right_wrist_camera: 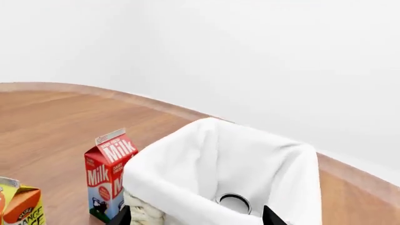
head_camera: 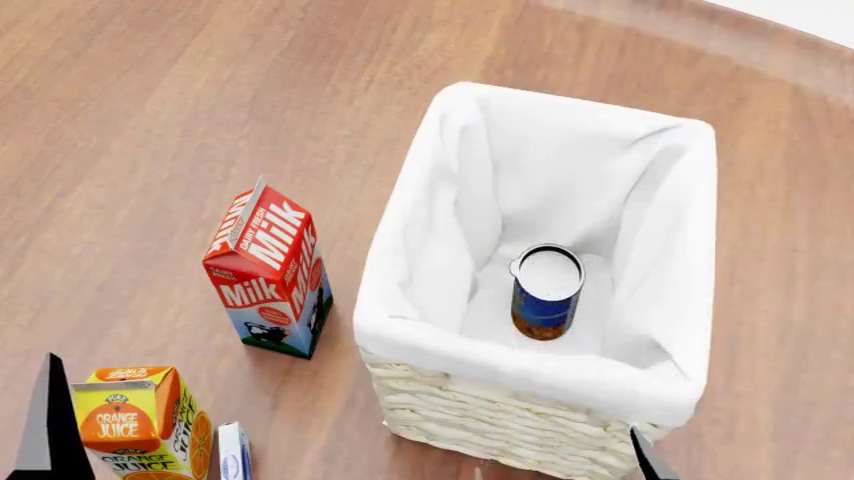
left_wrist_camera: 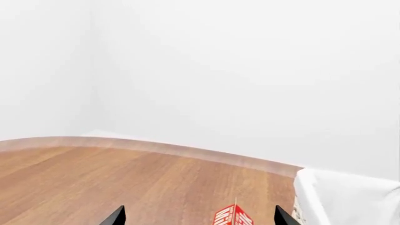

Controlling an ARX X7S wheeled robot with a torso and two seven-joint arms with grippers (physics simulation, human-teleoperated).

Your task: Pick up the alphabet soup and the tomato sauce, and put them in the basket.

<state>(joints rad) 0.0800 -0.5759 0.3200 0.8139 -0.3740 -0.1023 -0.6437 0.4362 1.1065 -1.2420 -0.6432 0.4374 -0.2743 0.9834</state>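
Note:
The alphabet soup (head_camera: 547, 293), a blue-labelled can with a pale top, stands upright inside the basket (head_camera: 534, 400), on its white lining. Its top (right_wrist_camera: 234, 202) also shows in the right wrist view. My right gripper (right_wrist_camera: 196, 218) is open and hovers over the basket's near rim (right_wrist_camera: 187, 187), holding nothing. My left gripper (left_wrist_camera: 200, 218) is open too, its fingers wide apart above the table, with the milk carton's top (left_wrist_camera: 233, 216) showing below and between them. The tomato sauce is out of view.
A red milk carton (head_camera: 267, 268) stands just left of the basket. An orange juice carton (head_camera: 134, 425) and a small blue-and-white pack (head_camera: 234, 450) sit at the near left. The round wooden table's edge (left_wrist_camera: 156, 147) curves behind, before a white wall.

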